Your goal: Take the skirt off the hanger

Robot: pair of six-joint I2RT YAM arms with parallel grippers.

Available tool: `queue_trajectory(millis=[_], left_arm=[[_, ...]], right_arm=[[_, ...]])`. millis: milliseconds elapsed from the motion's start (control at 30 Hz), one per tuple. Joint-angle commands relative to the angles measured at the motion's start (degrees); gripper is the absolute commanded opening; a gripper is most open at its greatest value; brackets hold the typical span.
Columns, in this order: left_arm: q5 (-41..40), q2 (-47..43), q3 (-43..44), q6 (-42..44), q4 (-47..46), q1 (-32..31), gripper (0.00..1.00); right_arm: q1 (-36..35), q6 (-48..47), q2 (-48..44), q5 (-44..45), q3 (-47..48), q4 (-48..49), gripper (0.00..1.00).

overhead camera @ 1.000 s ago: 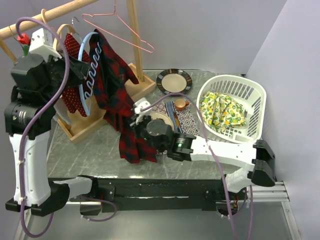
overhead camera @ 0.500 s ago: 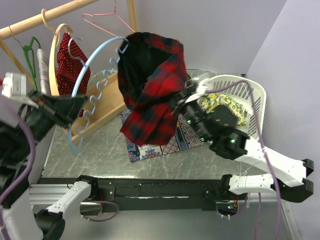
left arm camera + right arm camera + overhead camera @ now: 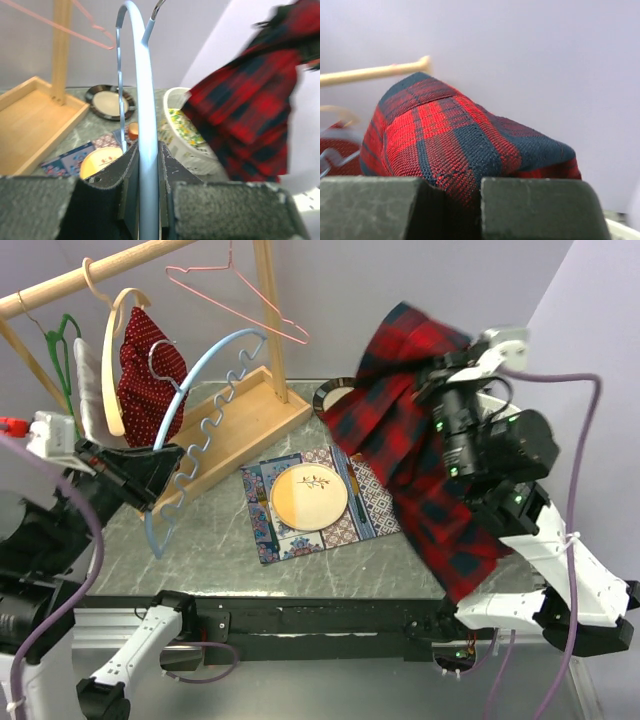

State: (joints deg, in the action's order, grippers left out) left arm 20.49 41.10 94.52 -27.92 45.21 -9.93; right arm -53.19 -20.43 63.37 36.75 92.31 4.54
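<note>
The red and dark plaid skirt (image 3: pixel 420 470) hangs free at the right, clear of the hanger. My right gripper (image 3: pixel 437 390) is shut on its upper edge; in the right wrist view the cloth (image 3: pixel 445 135) bunches up out of the closed right gripper (image 3: pixel 462 200). The light blue wavy hanger (image 3: pixel 215 390) is bare and tilted beside the wooden rack. My left gripper (image 3: pixel 165 462) is shut on its lower arm. In the left wrist view the blue hanger bar (image 3: pixel 142 100) runs up between the pads of the left gripper (image 3: pixel 148 165), with the skirt (image 3: pixel 250 110) off to the right.
A wooden rack (image 3: pixel 230 425) at the back left carries a pink wire hanger (image 3: pixel 235 290), a green hanger (image 3: pixel 60 350) and a red dotted garment (image 3: pixel 140 360). A plate (image 3: pixel 309 495) sits on a patterned mat. A dark plate (image 3: pixel 328 395) and a white basket (image 3: pixel 185 135) lie behind the skirt.
The skirt, draped on the blue hanger a second ago, has come off it and swung up to the right in the right gripper. The left gripper still holds the now bare hanger.
</note>
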Motion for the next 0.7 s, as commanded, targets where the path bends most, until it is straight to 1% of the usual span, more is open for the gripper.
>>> queue_trajectory(millis=[0, 33, 67, 133, 300, 367, 500, 633, 667], left_arm=[[-6.85, 0.03, -1.35, 2.69, -6.89, 0.18, 0.01], [-7.91, 0.29, -1.62, 2.87, -7.59, 0.18, 0.01], [-8.71, 0.47, -1.97, 3.13, -7.94, 0.18, 0.01], [-10.55, 0.65, -3.28, 3.57, -9.34, 0.18, 0.01], [-11.79, 1.96, -5.48, 4.37, -12.07, 0.18, 0.01], [-11.88, 3.01, -5.75, 4.89, -12.95, 0.18, 0.01], [-12.49, 4.86, -5.67, 5.33, -13.92, 0.18, 0.01], [-12.67, 6.09, -5.75, 5.51, -14.97, 0.18, 0.01], [-12.67, 6.1, -6.1, 5.34, -15.59, 0.18, 0.01]], right_arm=[[5.98, -6.02, 0.61, 0.6, 6.82, 7.58, 0.0], [7.3, -6.55, 1.74, 0.51, 7.96, 8.2, 0.0], [10.62, -6.82, 2.45, -0.79, 8.84, 8.21, 0.0], [13.62, -6.38, 5.07, -2.12, 12.08, 7.16, 0.0], [23.72, -4.18, 11.23, -4.41, 19.73, 1.81, 0.0], [25.58, -4.27, 13.52, -4.32, 22.29, 1.53, 0.0], [29.8, -3.23, 14.93, -5.99, 21.6, 2.93, 0.0], [33.05, -1.29, 14.5, -6.08, 15.82, 3.73, 0.0], [33.24, -0.41, 14.15, -4.77, 14.23, 3.38, 0.0]])
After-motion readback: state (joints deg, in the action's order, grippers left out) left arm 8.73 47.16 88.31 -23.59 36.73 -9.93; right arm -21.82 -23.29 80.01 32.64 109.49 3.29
